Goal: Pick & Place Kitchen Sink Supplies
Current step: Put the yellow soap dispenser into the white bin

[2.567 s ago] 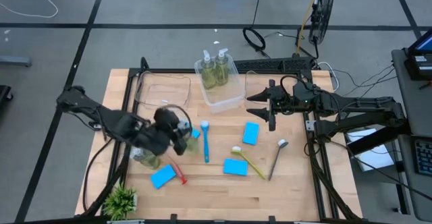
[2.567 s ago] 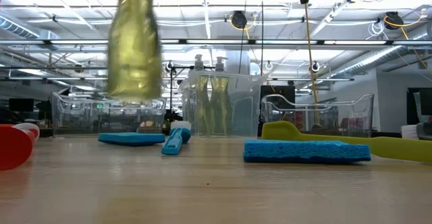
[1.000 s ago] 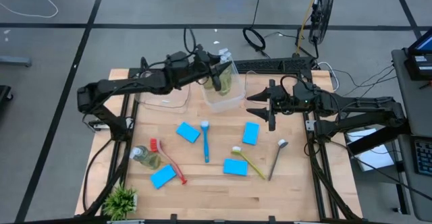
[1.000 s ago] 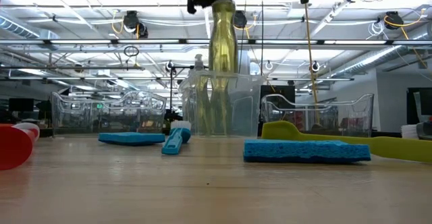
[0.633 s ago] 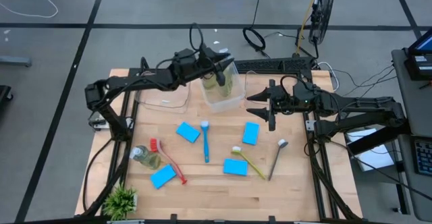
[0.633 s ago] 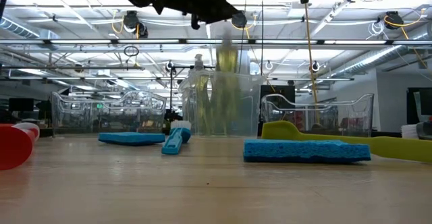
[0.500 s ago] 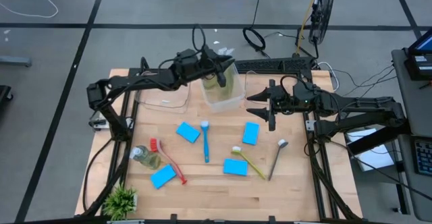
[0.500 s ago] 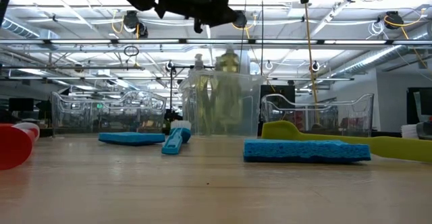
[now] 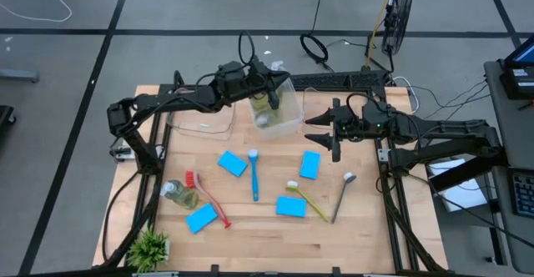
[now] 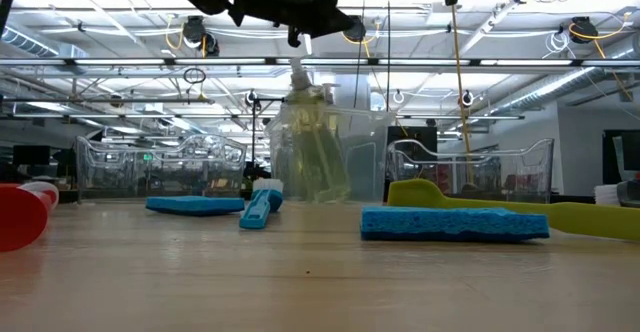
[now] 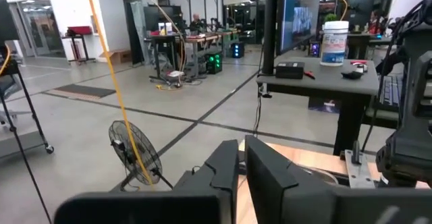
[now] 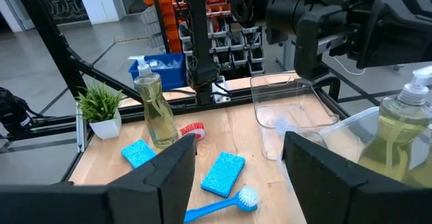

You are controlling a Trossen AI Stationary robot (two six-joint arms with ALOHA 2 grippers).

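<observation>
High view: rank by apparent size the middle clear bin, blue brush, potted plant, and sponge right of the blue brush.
1. Middle clear bin, clearly largest.
2. Potted plant, clearly larger than the brush in area.
3. Blue brush, longest but thin.
4. Blue sponge, smallest.

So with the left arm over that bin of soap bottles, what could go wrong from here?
1. The middle bin sits flat in the low view, with the soap bottles inside leaning; they may tip or slide.
2. The left pincer, nearly shut, hangs right over the bin and could snag its rim when pulling away.
3. One soap bottle stands beside the red brush; reaching for it could knock the brush.
</observation>
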